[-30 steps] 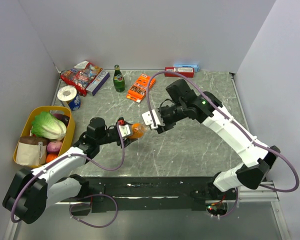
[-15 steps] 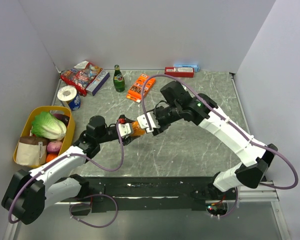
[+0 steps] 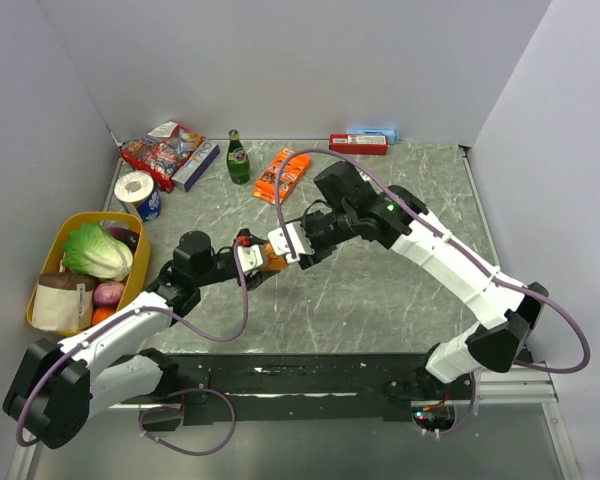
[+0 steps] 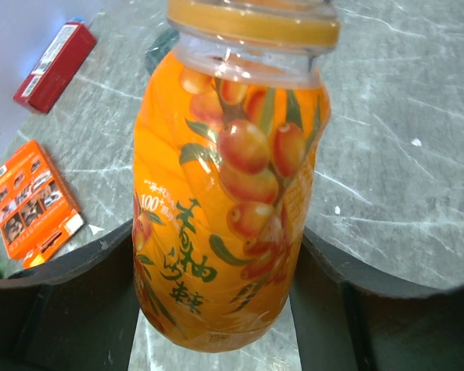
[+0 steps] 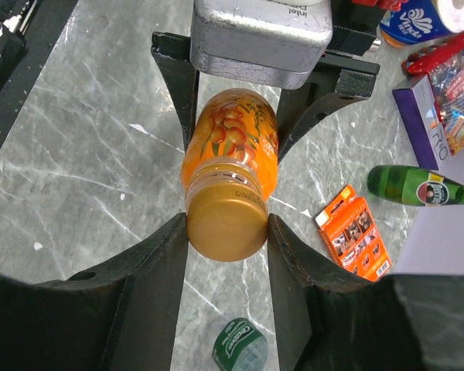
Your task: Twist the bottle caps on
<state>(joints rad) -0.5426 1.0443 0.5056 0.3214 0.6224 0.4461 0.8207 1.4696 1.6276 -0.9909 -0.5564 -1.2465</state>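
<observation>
One grey marbled desk [image 3: 380,290] lies under everything, and above its middle both arms meet. The left claw [image 4: 216,309] grips the orange bottle [image 4: 224,193] around its body and holds it sideways, neck toward the right arm. The right claw [image 5: 226,232] is closed on the orange-brown cap [image 5: 226,220], one finger touching each side; the cap sits on the bottle neck. I judge that turning the cap is the step in hand. The bottle is round and smooth, so it may rotate inside the left claw together with the cap. If the cap sits tilted, the thread may cross and jam.
</observation>
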